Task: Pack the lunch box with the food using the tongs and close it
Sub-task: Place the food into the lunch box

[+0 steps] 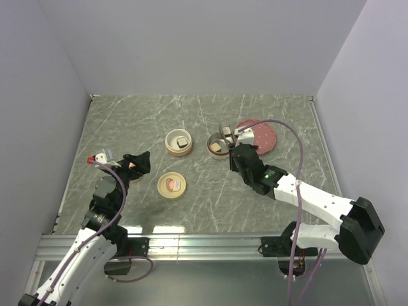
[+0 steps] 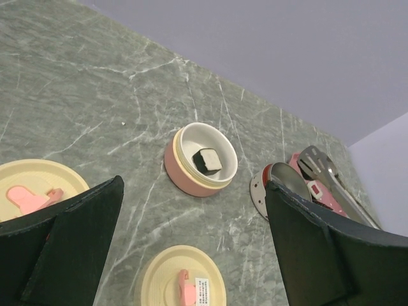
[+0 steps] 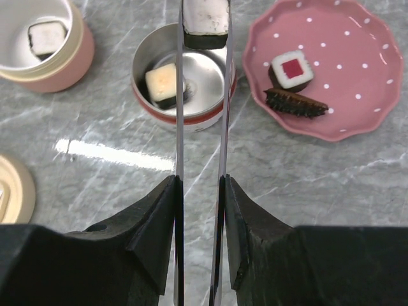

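Note:
My right gripper [image 3: 201, 180] [image 1: 238, 152] is shut on the thin metal tongs [image 3: 179, 121]. Their tips pinch one piece of food [image 3: 204, 20] above the far rim of the lunch box's metal bowl [image 3: 210, 111] [image 1: 213, 150]. Another piece [image 3: 162, 84] lies inside that bowl. The pink bowl [image 3: 76, 60] [image 2: 185, 182] [image 1: 170, 148] holds a white-centred piece [image 3: 46, 37] [image 2: 208, 159]. A red-centred piece [image 3: 292, 69] lies on the pink dotted plate [image 3: 357, 57] [image 1: 266, 137]. My left gripper [image 2: 194, 185] [image 1: 132, 164] hangs open at the left, holding nothing.
Two round cream lids lie on the marble table: one [image 1: 171, 185] [image 2: 183, 280] in front of the pink bowl, one [image 2: 38, 188] below my left fingers. A dark brown ridged item [image 3: 295, 103] lies on the plate's near side. Grey walls enclose the table.

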You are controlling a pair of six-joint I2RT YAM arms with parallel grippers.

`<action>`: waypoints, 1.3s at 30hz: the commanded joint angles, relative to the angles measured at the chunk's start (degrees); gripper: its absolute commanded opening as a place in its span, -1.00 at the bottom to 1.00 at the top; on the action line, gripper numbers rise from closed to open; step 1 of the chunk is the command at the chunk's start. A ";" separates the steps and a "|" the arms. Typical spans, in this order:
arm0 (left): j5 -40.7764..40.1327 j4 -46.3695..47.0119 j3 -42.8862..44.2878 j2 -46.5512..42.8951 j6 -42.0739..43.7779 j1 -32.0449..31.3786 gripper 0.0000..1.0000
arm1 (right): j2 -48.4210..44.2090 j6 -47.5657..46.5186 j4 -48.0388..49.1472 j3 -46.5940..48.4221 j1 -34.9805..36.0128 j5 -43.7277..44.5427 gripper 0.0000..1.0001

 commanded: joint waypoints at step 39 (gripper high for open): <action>0.36 2.00 -0.17 0.33 0.27 -0.14 0.99 | 6.70 3.85 -1.57 5.67 8.25 7.64 -0.21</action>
